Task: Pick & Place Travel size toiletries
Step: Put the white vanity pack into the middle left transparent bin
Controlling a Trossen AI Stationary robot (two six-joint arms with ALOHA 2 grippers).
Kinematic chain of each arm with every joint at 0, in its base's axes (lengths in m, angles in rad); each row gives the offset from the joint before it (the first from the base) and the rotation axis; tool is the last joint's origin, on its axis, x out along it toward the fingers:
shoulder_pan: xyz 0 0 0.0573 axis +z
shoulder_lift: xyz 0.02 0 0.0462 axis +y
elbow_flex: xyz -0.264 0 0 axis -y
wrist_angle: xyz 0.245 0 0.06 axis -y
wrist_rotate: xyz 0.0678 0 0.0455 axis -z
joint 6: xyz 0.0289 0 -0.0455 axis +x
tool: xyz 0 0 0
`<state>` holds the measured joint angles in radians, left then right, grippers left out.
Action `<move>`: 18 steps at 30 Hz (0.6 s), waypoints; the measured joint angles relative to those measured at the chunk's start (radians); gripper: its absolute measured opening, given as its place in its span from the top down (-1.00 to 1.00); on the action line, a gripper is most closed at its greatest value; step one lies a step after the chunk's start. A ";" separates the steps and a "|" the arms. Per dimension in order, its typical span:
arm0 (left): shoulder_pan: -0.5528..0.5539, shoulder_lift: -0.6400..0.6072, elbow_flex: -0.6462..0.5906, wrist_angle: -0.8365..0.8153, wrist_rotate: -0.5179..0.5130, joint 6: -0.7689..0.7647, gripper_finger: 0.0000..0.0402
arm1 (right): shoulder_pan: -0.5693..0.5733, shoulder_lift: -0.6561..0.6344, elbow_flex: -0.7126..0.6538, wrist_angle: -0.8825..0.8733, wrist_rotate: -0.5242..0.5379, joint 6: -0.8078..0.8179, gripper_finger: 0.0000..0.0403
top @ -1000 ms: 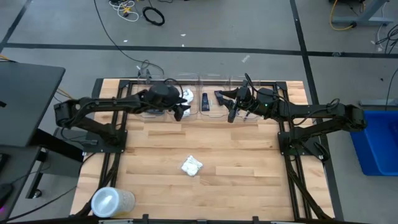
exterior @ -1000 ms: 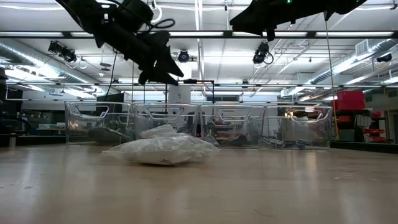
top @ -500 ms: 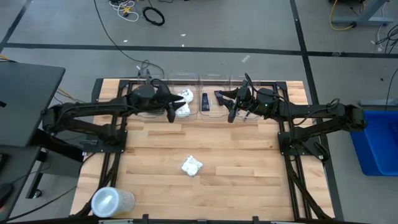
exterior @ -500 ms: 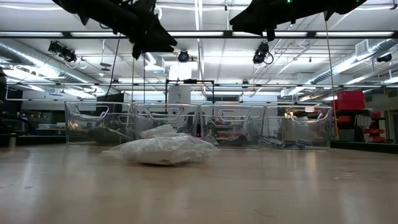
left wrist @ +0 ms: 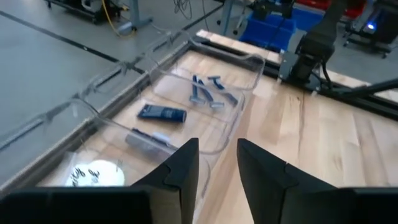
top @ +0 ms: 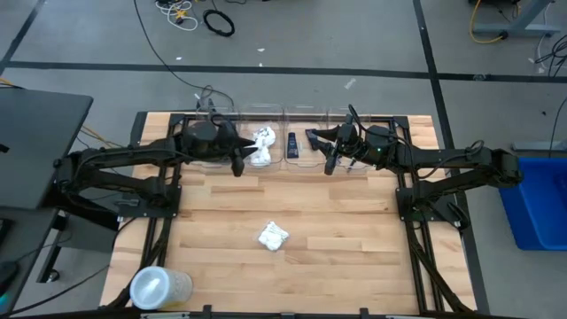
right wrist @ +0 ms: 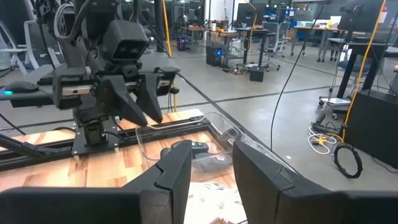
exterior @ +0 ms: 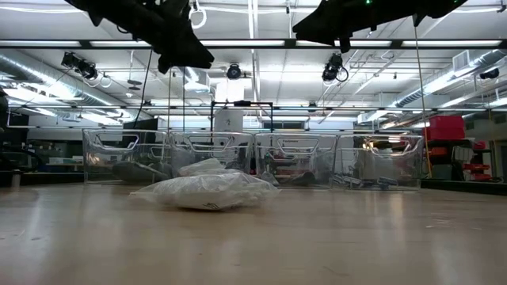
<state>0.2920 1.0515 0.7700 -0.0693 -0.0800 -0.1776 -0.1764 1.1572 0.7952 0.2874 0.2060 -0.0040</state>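
One white crinkly packet (top: 273, 236) lies alone on the middle of the table, and it also shows in the low view (exterior: 206, 190). Clear bins (top: 306, 152) stand in a row along the far edge. They hold another white packet (top: 260, 146), a black tube (left wrist: 161, 113) and blue razors (left wrist: 208, 93). My left gripper (top: 237, 164) hangs open above the near rim of the left bins, fingers apart in its wrist view (left wrist: 217, 168). My right gripper (top: 330, 161) is open (right wrist: 211, 168) over the right bins. Both are empty.
A large translucent round container (top: 159, 288) lies at the table's near left corner. The bins' clear walls (exterior: 261, 158) rise along the far edge. Bare wood lies all around the loose packet. Both arms reach in from the table's sides, high above the surface.
My left gripper has drawn back toward the table's left edge and risen, staying open. The right arm has kept still. The packet on the table has not moved.
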 joint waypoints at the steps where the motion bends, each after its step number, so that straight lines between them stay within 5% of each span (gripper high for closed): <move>1: 0.000 0.000 0.000 -0.011 0.007 -0.002 0.43 | 0.000 0.000 0.000 0.000 0.000 0.000 0.38; 18: 0.000 0.001 0.000 -0.028 0.132 -0.048 0.44 | 0.000 0.000 0.000 0.000 -0.003 0.070 0.38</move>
<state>0.2916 1.0525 0.7700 -0.0969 0.0523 -0.2252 -0.1764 1.1572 0.7952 0.2871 0.2028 0.0661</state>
